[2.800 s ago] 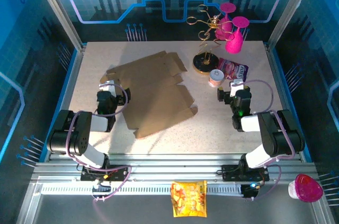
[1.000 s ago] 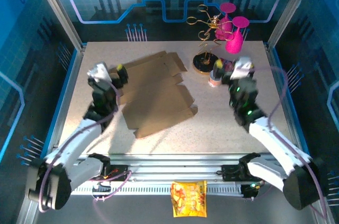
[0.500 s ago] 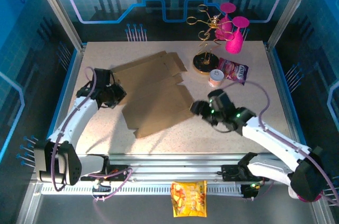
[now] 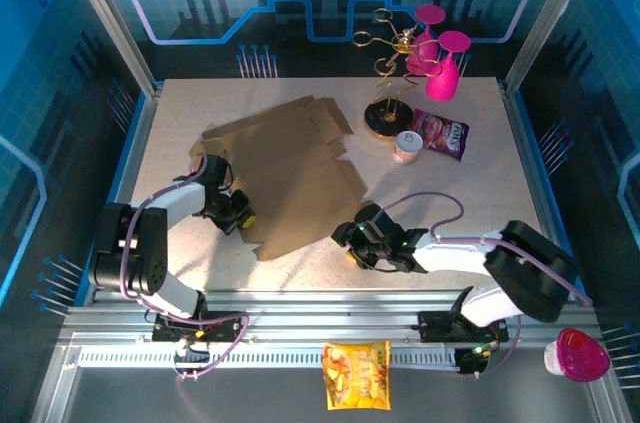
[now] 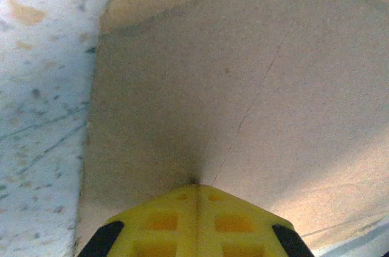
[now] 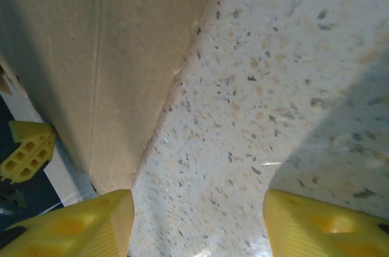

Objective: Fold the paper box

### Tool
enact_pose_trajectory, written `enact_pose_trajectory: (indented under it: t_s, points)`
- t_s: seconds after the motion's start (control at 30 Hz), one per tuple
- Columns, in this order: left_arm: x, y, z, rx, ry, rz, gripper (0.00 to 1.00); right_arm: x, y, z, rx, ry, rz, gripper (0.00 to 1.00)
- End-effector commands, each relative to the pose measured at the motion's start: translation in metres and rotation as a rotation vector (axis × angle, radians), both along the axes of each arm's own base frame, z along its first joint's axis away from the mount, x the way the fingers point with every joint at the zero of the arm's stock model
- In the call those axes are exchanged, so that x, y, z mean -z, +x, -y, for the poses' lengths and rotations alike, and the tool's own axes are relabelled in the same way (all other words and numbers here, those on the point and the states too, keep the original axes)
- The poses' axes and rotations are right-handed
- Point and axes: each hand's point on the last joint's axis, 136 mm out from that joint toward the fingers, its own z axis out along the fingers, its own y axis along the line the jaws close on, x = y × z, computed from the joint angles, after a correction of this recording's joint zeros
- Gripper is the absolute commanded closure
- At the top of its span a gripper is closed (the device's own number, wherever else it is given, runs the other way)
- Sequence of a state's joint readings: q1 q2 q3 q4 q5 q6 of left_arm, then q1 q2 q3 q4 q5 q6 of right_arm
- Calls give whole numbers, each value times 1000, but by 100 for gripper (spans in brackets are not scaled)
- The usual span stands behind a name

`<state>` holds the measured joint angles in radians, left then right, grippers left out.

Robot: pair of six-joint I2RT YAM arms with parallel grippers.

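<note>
- One plain brown corrugated-cardboard die-cut sheet, the paper box (image 4: 290,168): unfolded, flat on the speckled beige counter (image 4: 480,178), left of centre, flaps and tabs spread toward the far side.
- Two black-and-white arms, one at each near corner of the counter, both bent inward to the near half of the paper box.
- Left gripper (image 4: 243,216): at the left edge of the paper box; clenched, its two yellow fingers (image 5: 164,223) meeting along one seam with no gap, tip against the cardboard face in the left wrist view, nothing between the fingers.
- Right gripper (image 4: 348,240): at the near right corner of the paper box; released, its two yellow fingers (image 6: 67,220) well apart, bare counter between them, cardboard edge just beside the finger nearer the sheet, grasping nothing.
- One gold wire rack on a round black base (image 4: 385,121): far side, right of centre, near the far right corner of the paper box.
- Two pink glasses (image 4: 441,81): at the rack, by the far edge.
- One small pale-lidded cup (image 4: 406,148): just beside the black base.
- One purple foil packet (image 4: 440,133): just right of the cup.
- One yellow snack bag (image 4: 357,375): on the metal rail in front of the counter, between the arm bases.
- One pink-lidded tub (image 4: 580,355): off the counter, near right corner.
</note>
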<state>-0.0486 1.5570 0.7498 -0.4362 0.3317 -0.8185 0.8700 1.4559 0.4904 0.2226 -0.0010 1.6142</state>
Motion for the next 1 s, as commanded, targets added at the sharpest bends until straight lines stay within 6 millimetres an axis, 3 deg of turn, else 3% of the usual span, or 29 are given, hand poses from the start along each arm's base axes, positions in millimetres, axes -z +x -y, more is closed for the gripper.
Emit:
enact_pose_trajectory:
  t_s: [0.0,0.23,0.53,0.7,0.97]
  points:
    - [4,3,10,9,-53,3,99,-27,28,-34,42,158,112,43]
    - [-1,-2,20,8,-74,5,99,-13,35,-50,55,169,83,44]
    - [-60,5,27,-27,-115,130,95,-18,52,-63,80,228,109,45]
    - [-79,8,15,-65,-108,152,90,-21,65,-63,101,238,121,49]
    - [-89,22,-6,-111,-101,167,84,-24,81,-64,117,261,150,57]
